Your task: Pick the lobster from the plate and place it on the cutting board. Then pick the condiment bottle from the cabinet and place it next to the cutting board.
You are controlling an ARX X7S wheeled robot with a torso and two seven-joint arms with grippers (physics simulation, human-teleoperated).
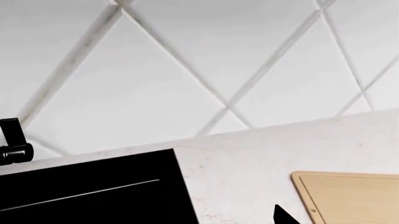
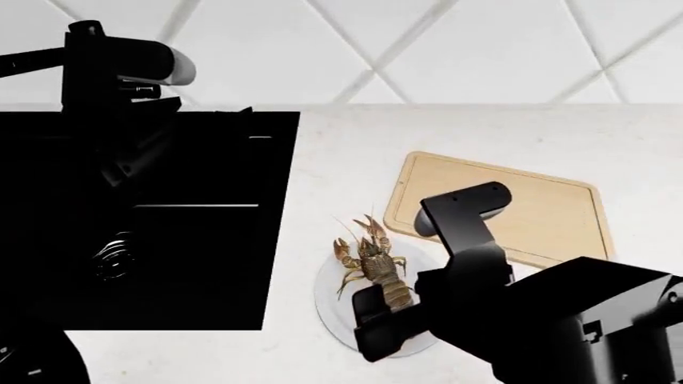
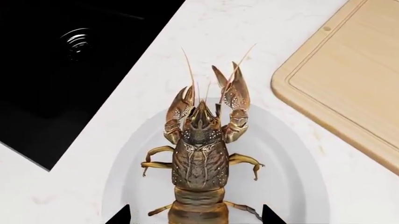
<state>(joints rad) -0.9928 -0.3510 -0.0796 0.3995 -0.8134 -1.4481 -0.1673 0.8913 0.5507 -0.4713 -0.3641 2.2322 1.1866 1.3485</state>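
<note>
A: Where does the lobster (image 2: pixel 372 262) sit?

B: On the white plate (image 2: pixel 326 298), claws aimed at 12 o'clock in the head view, tail toward 5 o'clock and passing under the right gripper (image 2: pixel 386 318). Its claws and antennae reach past the plate's far rim onto the pale countertop (image 2: pixel 341 176).

A: And the gripper's jaws?

B: Spread. The right wrist view shows two dark fingertips (image 3: pixel 119 215), one on each side of the tail, with bare plate between each tip and the shell. Nothing is pinched.

A: How much room is around it?

B: The cutting board (image 2: pixel 545 204) lies at 1 o'clock from the lobster, its near corner just beside the plate but apart from it; a strip of counter separates them. At 9 o'clock the black sink (image 2: pixel 203 224) ends in a straight edge, near the plate's rim without touching. The board's top is bare wood inside its groove.

A: What does one camera catch that another misses?

B: The right wrist view shows the sink drain (image 3: pixel 78 38) and the lobster's legs splayed on the plate. The left wrist view shows the diamond-tiled wall (image 1: pixel 187 60), the faucet (image 1: pixel 12 144) and a corner of the board, but no lobster.

A: The left gripper (image 1: pixel 287 215)?

B: Only a dark tip shows, so I cannot tell whether it is spread or closed.
</note>
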